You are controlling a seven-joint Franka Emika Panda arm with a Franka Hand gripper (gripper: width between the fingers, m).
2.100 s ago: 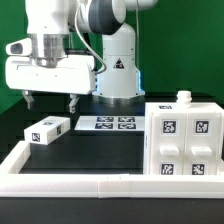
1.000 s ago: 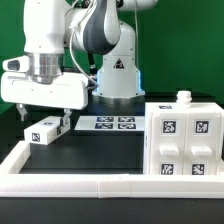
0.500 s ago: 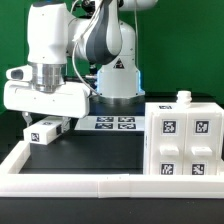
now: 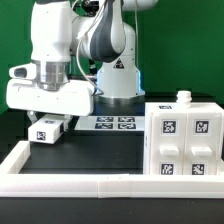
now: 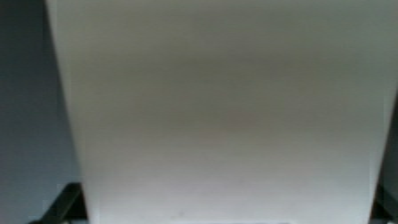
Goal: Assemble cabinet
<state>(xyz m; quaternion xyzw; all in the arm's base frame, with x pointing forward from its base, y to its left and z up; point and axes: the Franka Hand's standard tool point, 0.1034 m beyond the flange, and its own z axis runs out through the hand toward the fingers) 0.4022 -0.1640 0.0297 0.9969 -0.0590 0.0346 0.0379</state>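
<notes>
One white blur (image 5: 222,100) is filling the wrist view, the gripper (image 4: 50,121) is closed on a small block (image 4: 51,132) mid-left, and the cabinet (image 4: 185,140) is sitting lower right.

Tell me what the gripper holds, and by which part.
The small white block, by its sides. The gripper is down over the small white block, which fills the wrist view, and the fingers have shut on it.
</notes>
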